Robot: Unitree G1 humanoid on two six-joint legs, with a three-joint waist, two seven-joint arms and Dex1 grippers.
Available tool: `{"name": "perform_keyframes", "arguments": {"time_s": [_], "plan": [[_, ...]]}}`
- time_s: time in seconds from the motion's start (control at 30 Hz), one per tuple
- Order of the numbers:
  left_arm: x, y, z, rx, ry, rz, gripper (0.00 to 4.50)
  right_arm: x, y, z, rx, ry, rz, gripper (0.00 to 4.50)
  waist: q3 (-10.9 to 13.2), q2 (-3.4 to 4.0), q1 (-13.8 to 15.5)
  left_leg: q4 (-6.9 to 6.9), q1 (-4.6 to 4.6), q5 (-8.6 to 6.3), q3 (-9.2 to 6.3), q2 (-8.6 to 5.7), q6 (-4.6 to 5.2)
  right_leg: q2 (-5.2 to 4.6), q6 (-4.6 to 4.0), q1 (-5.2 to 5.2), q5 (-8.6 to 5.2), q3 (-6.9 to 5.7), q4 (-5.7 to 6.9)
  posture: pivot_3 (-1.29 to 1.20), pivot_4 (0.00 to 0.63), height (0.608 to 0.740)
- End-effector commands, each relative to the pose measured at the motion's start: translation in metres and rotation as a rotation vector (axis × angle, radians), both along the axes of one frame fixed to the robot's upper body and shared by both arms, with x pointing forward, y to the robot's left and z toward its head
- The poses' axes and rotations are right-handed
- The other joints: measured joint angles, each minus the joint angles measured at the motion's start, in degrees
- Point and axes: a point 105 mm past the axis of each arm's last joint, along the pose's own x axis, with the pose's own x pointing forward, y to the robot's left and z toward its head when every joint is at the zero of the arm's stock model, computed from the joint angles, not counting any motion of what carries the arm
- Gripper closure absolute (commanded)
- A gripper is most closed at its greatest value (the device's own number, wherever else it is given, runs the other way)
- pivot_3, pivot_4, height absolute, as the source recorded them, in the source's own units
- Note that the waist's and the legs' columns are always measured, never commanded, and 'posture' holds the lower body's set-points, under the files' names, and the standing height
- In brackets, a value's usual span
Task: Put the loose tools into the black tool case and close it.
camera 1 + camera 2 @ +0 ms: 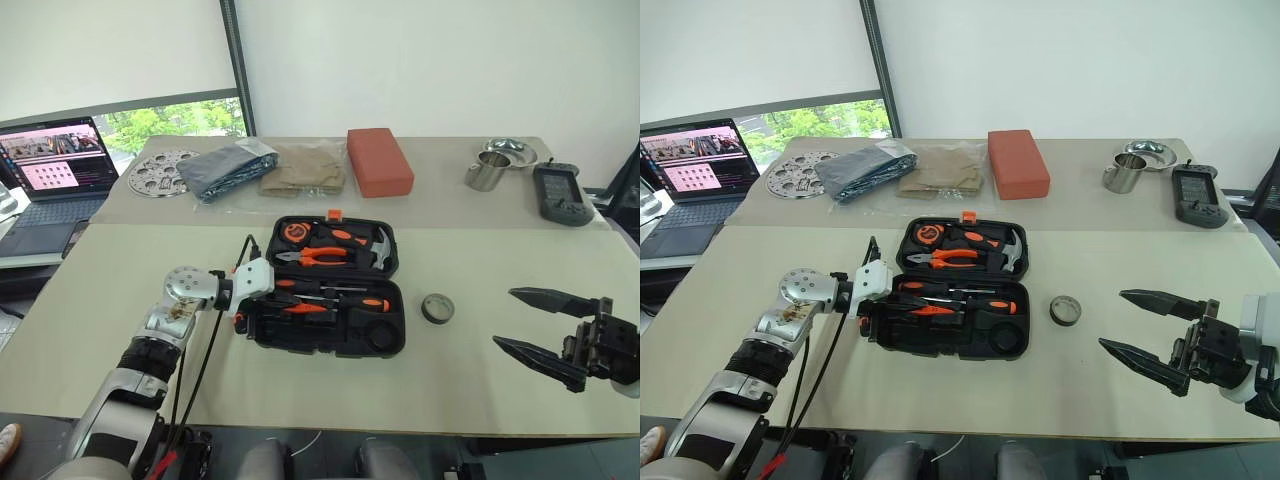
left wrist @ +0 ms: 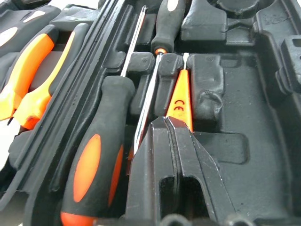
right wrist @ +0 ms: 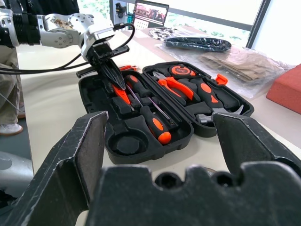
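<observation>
Our left gripper (image 3: pixel 114 77) sat inside the near half of the black tool case (image 1: pixel 395 340), its two fingers pressed together over the small all-orange screwdriver (image 2: pixel 180 96). From the left wrist view we could not tell whether the tips pinched that screwdriver or merely pressed on it; we judged they were seating it in its recess, since it already lay lengthwise in the moulded slot. Just beside it the two long screwdrivers (image 3: pixel 150 113) lay in their own recesses, shafts parallel, handles at opposite ends so that both fit the tray.

Our right gripper (image 1: pixel 548 327) hung well off to the right above the table (image 1: pixel 100 290), fingers spread wide and holding nothing, probably kept clear while the left arm worked and ready for the next pick. Between it and the case the small black tape roll (image 1: pixel 437 307) lay flat on the table, near the case's right edge and outside it. We took the empty round recess (image 3: pixel 126 143) at the near right corner of the tray to be meant for the roll.

The case stood open, its far half holding the orange-handled pliers (image 1: pixel 320 256) and the hammer (image 1: pixel 381 250), its orange latch (image 1: pixel 333 214) at the far rim. We could not make out the utility knife for certain. The loose orange-and-black tool on the table at the case's left side, the roll and the closing remained.
</observation>
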Motion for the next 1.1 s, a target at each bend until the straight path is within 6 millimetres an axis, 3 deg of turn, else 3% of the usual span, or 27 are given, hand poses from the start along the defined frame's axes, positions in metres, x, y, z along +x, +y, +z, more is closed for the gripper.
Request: {"name": "perform_keyframes", "arguments": {"time_s": [0.03, 0.23, 0.37, 0.47, 0.67, 0.83, 1.1], "plan": [[0.0, 0.005, -0.009, 0.03, 0.013, 0.024, 4.49, -0.003, 0.001, 0.011, -0.018, -0.055, 0.01, 0.38, 0.0, 0.01, 0.0, 0.0, 0.0, 0.0, 0.0, 0.0, 0.0, 0.0, 0.0, 0.0, 0.0, 0.0, 0.0, 0.0, 0.15, 0.74], [0.0, 0.003, 0.026, -0.139, -0.028, 0.058, 4.49, -0.002, 0.001, 0.01, -0.017, -0.051, 0.015, 0.38, 0.0, -0.01, -0.1, 0.01, -0.01, 0.0, 0.0, 0.02, 0.0, 0.0, 0.0, -0.1, 0.0, 0.0, 0.0, 0.0, 0.15, 0.74], [-0.004, 0.012, 0.055, -0.252, -0.013, 0.129, 4.49, 0.0, 0.002, 0.009, -0.009, -0.044, 0.03, 0.38, 0.0, -0.02, 0.0, 0.03, -0.03, 0.0, -0.08, 0.04, 0.0, -0.01, 0.0, -0.25, 0.0, -0.05, -0.02, 0.0, 0.15, 0.74], [-0.014, 0.016, 0.065, -0.272, 0.014, 0.133, 3.91, 0.004, 0.004, 0.007, -0.008, -0.042, 0.038, 0.38, 0.0, -0.02, -0.1, 0.02, -0.03, -0.01, -0.09, 0.05, 0.0, -0.01, 0.0, -0.25, 0.0, -0.05, -0.03, 0.0, 0.15, 0.74], [-0.025, 0.038, 0.079, -0.255, 0.044, 0.175, 1.76, 0.01, 0.004, 0.006, -0.01, -0.037, 0.063, 0.38, 0.1, 0.0, -0.1, 0.01, 0.06, 0.0, -0.1, 0.05, 0.0, -0.02, 0.0, -0.22, 0.0, -0.05, -0.02, 0.0, 0.15, 0.74], [-0.013, 0.071, 0.077, -0.239, 0.024, 0.398, 0.03, 0.015, 0.008, 0.007, -0.005, -0.041, 0.085, 0.38, 0.1, 0.01, 0.0, 0.0, 0.06, -0.01, -0.1, 0.04, 0.0, -0.04, -0.01, -0.23, 0.0, -0.05, -0.05, 0.0, 0.15, 0.74], [-0.001, 0.089, 0.056, -0.273, -0.006, 0.898, 0.03, 0.015, 0.011, 0.007, 0.003, -0.039, 0.102, 0.38, 0.1, -0.05, 0.2, -0.04, 0.02, -0.02, -0.15, 0.03, 0.01, -0.24, 0.04, -0.22, 0.0, -0.07, -0.09, 0.0, 0.15, 0.74]]}}
